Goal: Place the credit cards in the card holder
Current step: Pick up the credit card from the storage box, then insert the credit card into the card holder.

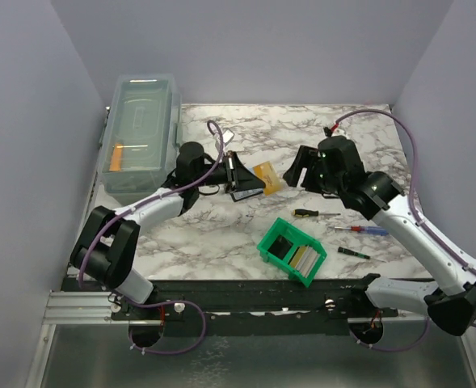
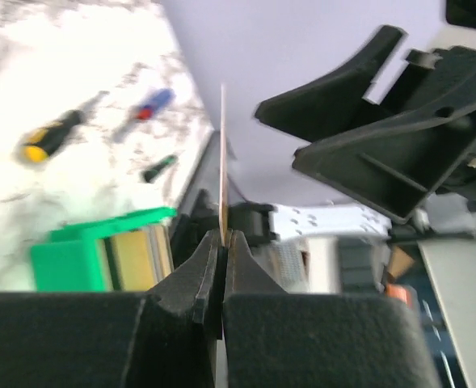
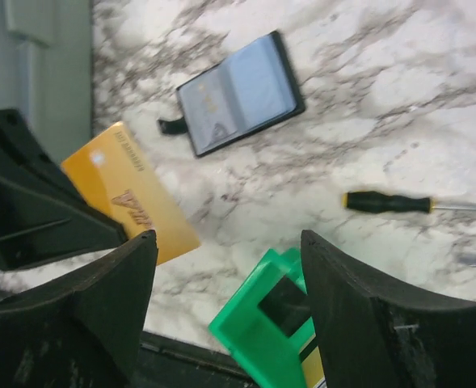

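Observation:
My left gripper (image 1: 239, 173) is shut on the edge of a yellow-orange credit card (image 1: 268, 177), held above the table. The left wrist view shows that card (image 2: 222, 153) edge-on, rising from the closed fingertips of the left gripper (image 2: 223, 236). The card holder (image 1: 246, 194) lies open on the marble just below, its blue-grey inside (image 3: 242, 93) facing up. My right gripper (image 1: 303, 175) hangs open right of the card, with nothing between its fingers. In the right wrist view the right gripper (image 3: 229, 242) stands beside the yellow card (image 3: 132, 194). More cards (image 1: 304, 257) stand in the green bin (image 1: 275, 249).
A clear lidded box (image 1: 141, 133) sits at the back left. Three screwdrivers lie right of the bin: a black-and-yellow one (image 1: 310, 213), a red-and-blue one (image 1: 363, 230) and a small dark one (image 1: 353, 253). The green bin (image 3: 258, 323) is nearer to my base than the right gripper.

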Motion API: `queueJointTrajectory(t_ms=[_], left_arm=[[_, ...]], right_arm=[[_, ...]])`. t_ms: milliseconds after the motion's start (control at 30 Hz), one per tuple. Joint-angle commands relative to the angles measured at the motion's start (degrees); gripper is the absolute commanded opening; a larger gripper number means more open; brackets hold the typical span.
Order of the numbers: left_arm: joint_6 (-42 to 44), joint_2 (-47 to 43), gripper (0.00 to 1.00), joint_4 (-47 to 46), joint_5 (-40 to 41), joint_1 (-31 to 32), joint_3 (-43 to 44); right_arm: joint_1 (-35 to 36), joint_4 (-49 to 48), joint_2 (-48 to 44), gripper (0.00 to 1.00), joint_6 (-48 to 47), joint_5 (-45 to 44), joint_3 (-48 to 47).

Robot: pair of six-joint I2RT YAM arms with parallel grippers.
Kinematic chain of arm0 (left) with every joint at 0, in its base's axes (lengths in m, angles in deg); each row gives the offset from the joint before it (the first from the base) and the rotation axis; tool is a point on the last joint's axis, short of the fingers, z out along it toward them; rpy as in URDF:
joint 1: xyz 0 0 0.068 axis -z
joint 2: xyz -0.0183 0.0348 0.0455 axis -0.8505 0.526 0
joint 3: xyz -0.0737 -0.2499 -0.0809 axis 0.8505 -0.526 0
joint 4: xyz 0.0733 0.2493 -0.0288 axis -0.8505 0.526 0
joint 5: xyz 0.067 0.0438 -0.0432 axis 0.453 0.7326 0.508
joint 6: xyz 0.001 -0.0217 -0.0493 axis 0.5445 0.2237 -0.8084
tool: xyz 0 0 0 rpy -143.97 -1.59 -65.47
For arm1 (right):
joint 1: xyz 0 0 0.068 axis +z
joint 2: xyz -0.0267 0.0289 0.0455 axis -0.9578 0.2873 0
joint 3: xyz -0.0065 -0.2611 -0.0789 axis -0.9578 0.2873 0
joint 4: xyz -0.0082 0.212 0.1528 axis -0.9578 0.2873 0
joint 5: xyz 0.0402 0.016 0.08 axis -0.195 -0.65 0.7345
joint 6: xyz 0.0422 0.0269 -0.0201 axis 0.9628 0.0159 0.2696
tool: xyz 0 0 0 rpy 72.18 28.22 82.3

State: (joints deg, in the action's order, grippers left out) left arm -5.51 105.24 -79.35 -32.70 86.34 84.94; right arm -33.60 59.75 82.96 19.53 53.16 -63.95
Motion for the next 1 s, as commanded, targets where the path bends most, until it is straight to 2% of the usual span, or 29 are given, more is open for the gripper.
queueJointTrajectory(t_ms=[0,67,133,367,533,667,833,967], left_arm=[[23.4,2.61,0.0,40.53,14.3,-0.34,12.85],[28.56,5.78,0.0,51.25,18.01,-0.85,18.2],[30.54,9.47,0.0,55.88,16.72,-2.1,21.72],[33.83,20.76,0.0,62.8,7.88,-6.63,31.97],[38.18,27.94,0.0,70.5,8.4,-7.59,39.22],[39.24,27.67,0.0,69.74,6.59,-8.45,39.81],[41.34,23.2,0.0,66.44,-1.55,-8.34,38.77],[41.55,19.23,0.0,63.63,-4.88,-6.84,36.68]], right_arm=[[-10.87,-4.6,4.48,0.77,-8.41,12.17,-0.75],[-13.44,-5.02,10.29,0.78,-12.17,17.92,-2.94],[-13.67,-5.39,16.19,0.76,-15.41,19.91,-5.61],[-17.2,-9.85,32.48,0.72,-18.81,32.09,-12.8],[-19.0,-11.06,41.57,0.69,-19.79,38.53,-17.34],[-21.13,-16.19,42.95,0.74,-19.0,50.08,-15.33],[-24.61,-27.78,39.8,0.76,-14.23,64.89,-7.11],[-24.81,-33.68,36.67,0.76,-11.43,71.3,-2.74]])
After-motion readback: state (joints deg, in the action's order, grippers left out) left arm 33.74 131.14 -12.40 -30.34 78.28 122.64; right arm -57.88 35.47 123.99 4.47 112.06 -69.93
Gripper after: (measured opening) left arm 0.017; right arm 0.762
